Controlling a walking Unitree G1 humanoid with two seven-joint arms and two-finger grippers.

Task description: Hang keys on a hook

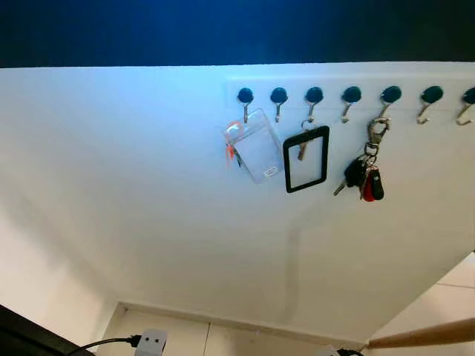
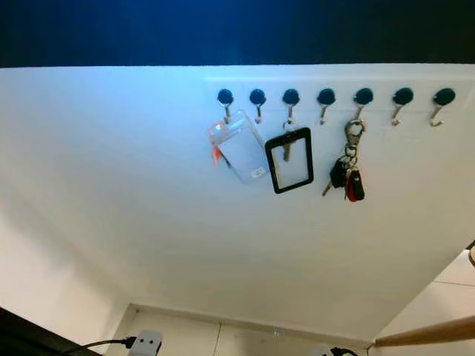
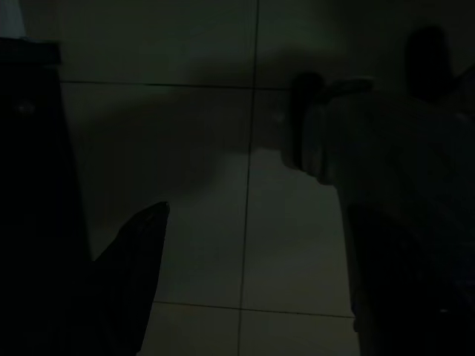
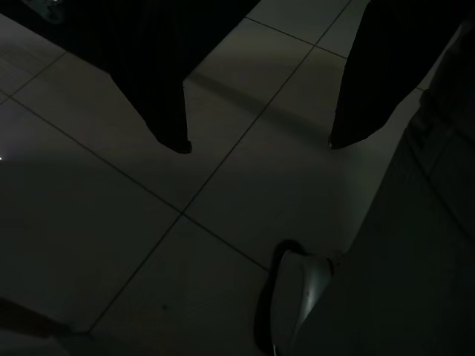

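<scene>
Keys (image 1: 362, 178) hang by clasp (image 1: 376, 132) from fifth hook (image 1: 389, 97), at 3 o'clock of black badge holder (image 1: 306, 159). Judged light, rigid, jangly; clasp ring best hold. Left tool (image 3: 252, 245) and right tool (image 4: 256, 141) spread wide, empty, above floor tiles.

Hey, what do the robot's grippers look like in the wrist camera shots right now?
Both wrist views are very dark. The left gripper shows as two black fingers, long and tapering to blunt tips, above a tiled floor. The right gripper likewise has two long black fingers with squared-off tips. No markings or cables can be made out in the shade.
</scene>
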